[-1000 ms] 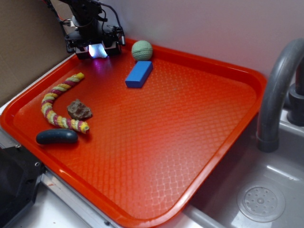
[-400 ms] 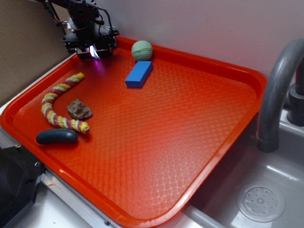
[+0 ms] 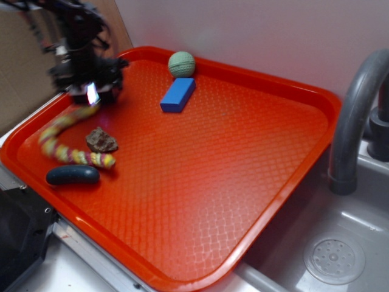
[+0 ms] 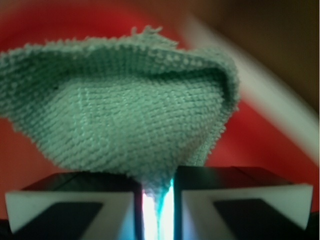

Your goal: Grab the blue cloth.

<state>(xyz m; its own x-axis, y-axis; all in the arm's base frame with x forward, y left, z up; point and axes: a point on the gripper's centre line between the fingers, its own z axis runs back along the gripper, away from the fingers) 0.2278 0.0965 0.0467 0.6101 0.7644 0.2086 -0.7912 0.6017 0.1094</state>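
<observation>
1. The hand [image 3: 91, 94], blurred in the exterior view, hangs over the tray's [image 3: 292, 85] far-left edge, just above the upper end of the rope toy [image 3: 61, 143]; its fingers [image 4: 75, 200] are nearly shut, pinching the cloth [image 4: 125, 125] by a thin fold.
2. In the wrist view the cloth fans out wide from that pinch, pale grey-green under the glow; only a narrow bunch sits between the pads; in the exterior view it cannot be made out under the blurred hand.
3. The grab looks made; the hand is still low, and whether the cloth is clear of the tray cannot be told.
4. Doing it well from here: hold the squeeze firm, since so thin a fold could slip; move steadily and without jerks, so the loose fabric does not swing or snag.
5. Keep clear of the rope toy, the brown rock [image 3: 101, 140] and the dark oval piece [image 3: 73, 175] near the left edge.
6. The ball [image 3: 182, 64] and blue block [image 3: 178, 95] sit near the far edge, well apart from the hand.
</observation>
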